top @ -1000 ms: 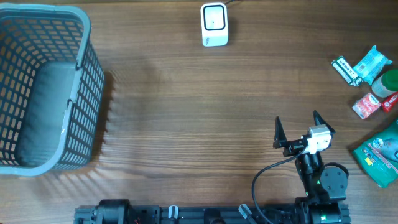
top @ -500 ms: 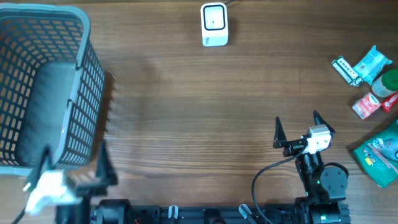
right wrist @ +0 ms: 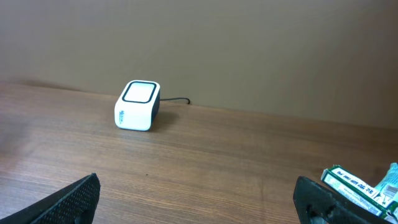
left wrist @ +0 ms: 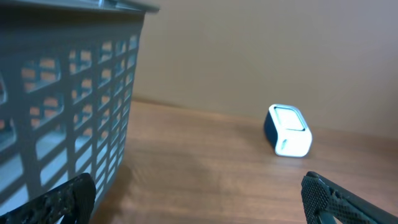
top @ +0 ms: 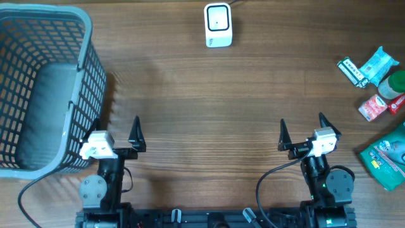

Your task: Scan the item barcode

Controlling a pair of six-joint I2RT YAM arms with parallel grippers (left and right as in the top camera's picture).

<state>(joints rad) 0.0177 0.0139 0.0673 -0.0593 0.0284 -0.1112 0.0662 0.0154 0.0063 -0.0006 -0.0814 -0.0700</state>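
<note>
Worktop: I am looking down at a brown wood-grain worktop (top: 202,101) that fills the overhead view.
Basket: A grey slatted basket (top: 95,95) takes up the upper left of the frame. Its wall fills the left side of my left wrist view.
Left end effector: My left end effector (top: 116,130) sits at the lower left, just beside the basket's lower right corner. It is released, fingers spread wide, gripping nothing. In its wrist view the dark fingertips (left wrist: 59,202) show at the bottom corners with bare wood between them.
Right end effector: My right end effector (top: 304,126) is at the lower right. It is also released and gripping nothing, with its fingertips (right wrist: 71,199) far apart in its wrist view.
Green pouch: A green pouch (top: 386,158) lies flat at the right edge, partly cut off by the frame. It is near my right arm but apart from it.
Scanner: The white scanner (top: 218,25) with a dark window stands at top centre. It is well apart from both end effectors, and a cable leaves it at the top edge.
Small items: These cluster at the upper right edge, well apart from the scanner.
- a blue-white packet (top: 381,63)
- a white box (top: 352,71) just beside the packet
- a green round item (top: 395,85)
- a red packet (top: 373,107)
</note>
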